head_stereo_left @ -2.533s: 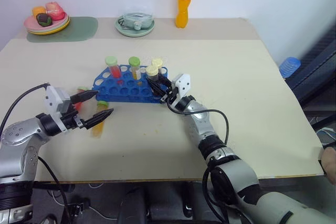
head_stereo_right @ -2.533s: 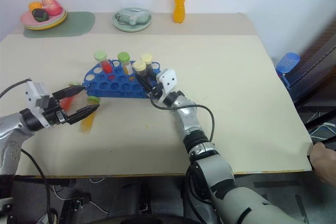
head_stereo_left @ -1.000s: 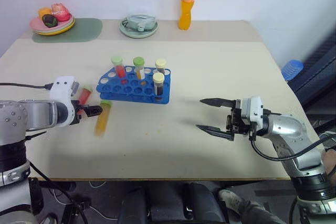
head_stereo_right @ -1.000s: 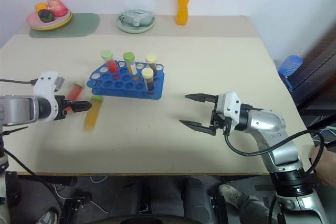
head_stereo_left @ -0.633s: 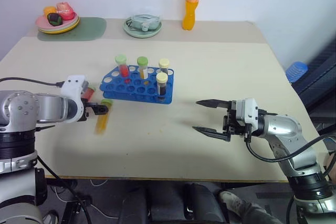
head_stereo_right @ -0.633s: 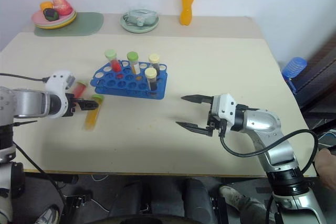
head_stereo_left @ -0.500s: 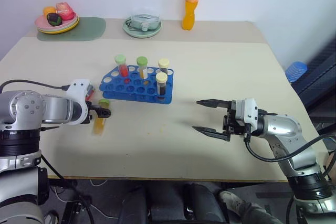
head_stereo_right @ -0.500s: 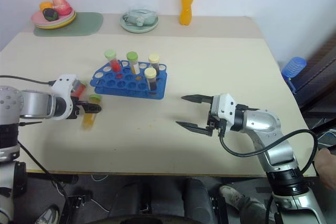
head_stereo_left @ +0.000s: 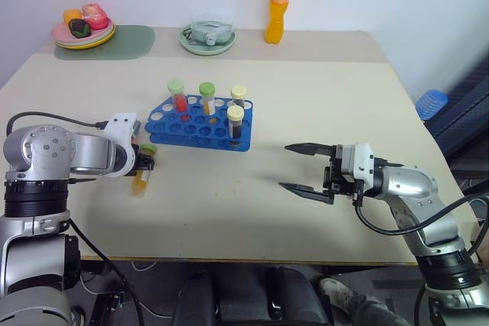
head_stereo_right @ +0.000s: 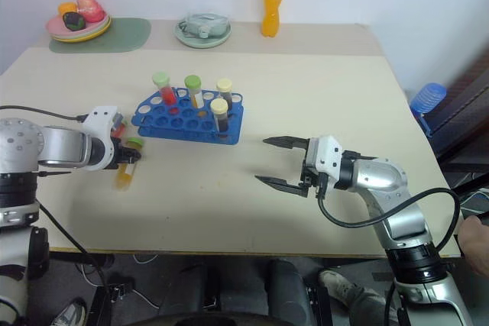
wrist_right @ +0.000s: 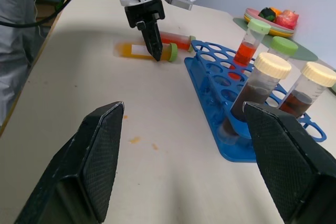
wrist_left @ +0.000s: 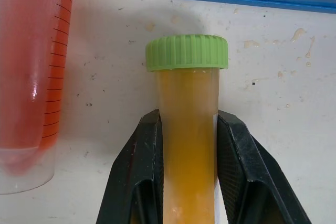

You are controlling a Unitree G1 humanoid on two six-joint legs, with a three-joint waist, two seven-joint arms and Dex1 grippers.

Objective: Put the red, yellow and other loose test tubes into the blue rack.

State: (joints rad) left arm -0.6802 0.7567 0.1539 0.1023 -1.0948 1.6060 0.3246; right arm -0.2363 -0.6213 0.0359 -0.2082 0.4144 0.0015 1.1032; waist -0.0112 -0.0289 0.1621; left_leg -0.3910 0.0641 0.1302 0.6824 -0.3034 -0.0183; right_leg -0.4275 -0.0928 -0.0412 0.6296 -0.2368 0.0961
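Note:
The blue rack [head_stereo_left: 197, 123] stands left of the table's middle with several capped tubes upright in it. Just left of it, a yellow test tube [wrist_left: 187, 98] with a green cap lies flat on the table. My left gripper [head_stereo_left: 146, 163] is shut on this tube just below the cap, one finger pressed against each side. A red test tube [wrist_left: 38, 72] lies beside it on the table, half hidden behind the left hand in the eye views. Far to the right, my right gripper [head_stereo_left: 286, 166] hovers open and empty, pointing toward the rack.
Along the table's far edge stand an orange drink bottle [head_stereo_left: 279, 1], a lidded glass dish [head_stereo_left: 207, 35] and a plate of fruit [head_stereo_left: 82, 30] on a green mat. A blue object [head_stereo_left: 432, 103] sits off the table's right edge.
My left gripper moved right and down onto the yellow tube and shut on it; earlier its fingers stood open. The right gripper has moved right, away from the rack, and opened.

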